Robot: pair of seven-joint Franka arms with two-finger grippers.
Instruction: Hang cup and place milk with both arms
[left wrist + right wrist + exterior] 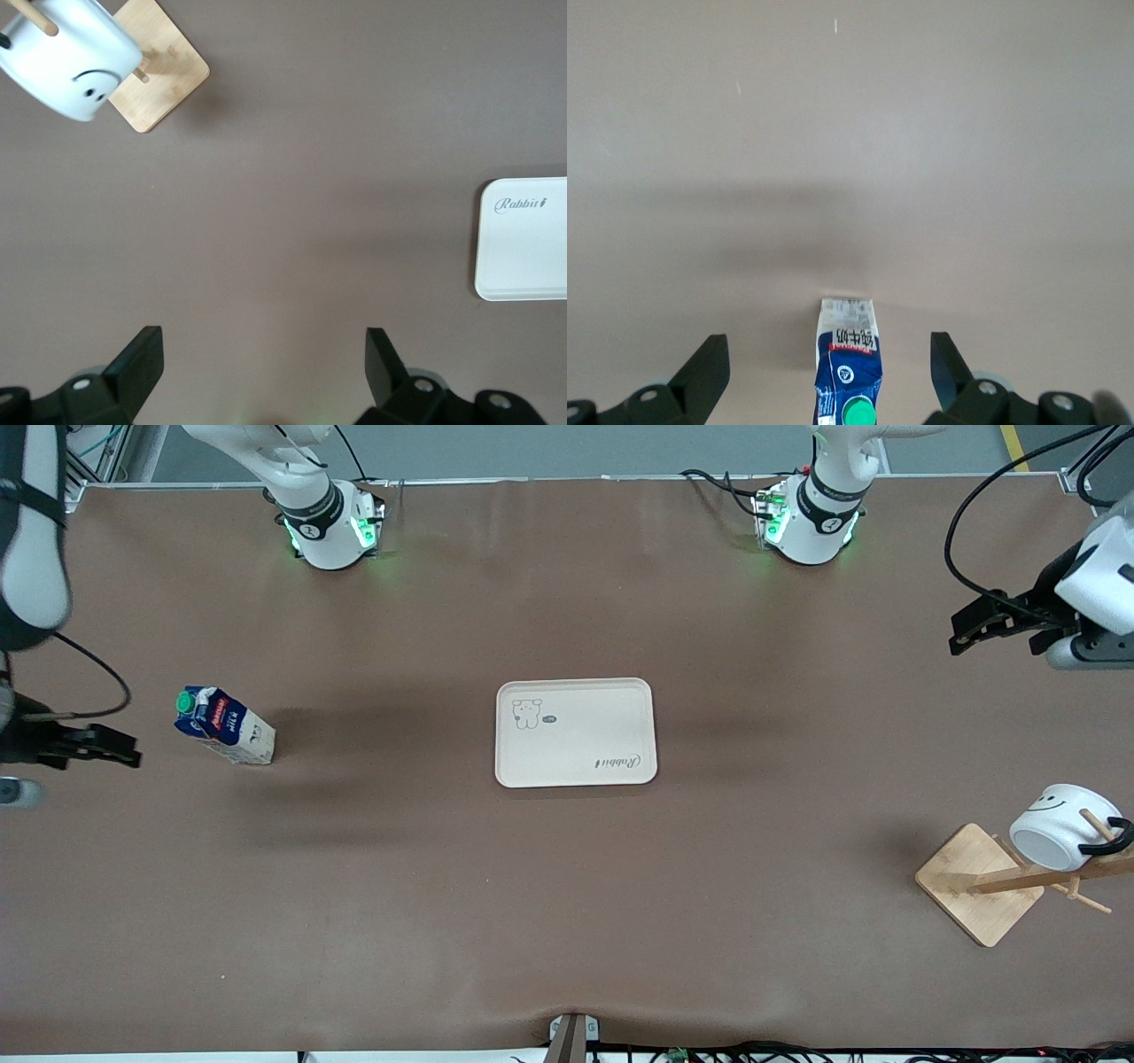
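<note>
The white cup [1059, 828] with its smiley face hangs by its black handle on a peg of a wooden rack [979, 881] at the left arm's end of the table. It also shows in the left wrist view [71, 57]. The blue and white milk [226, 726] with its green cap stands on the table toward the right arm's end. It also shows in the right wrist view [849, 372]. My left gripper [966, 633] [263, 354] is open and empty, up over bare table away from the rack. My right gripper [111, 748] [830, 354] is open and empty, up in the air beside the milk.
A white tray [576, 732] with a rabbit drawing lies in the middle of the table, with nothing on it; its corner shows in the left wrist view [527, 239]. The rack's square wooden base [164, 75] sits close to the table's edge.
</note>
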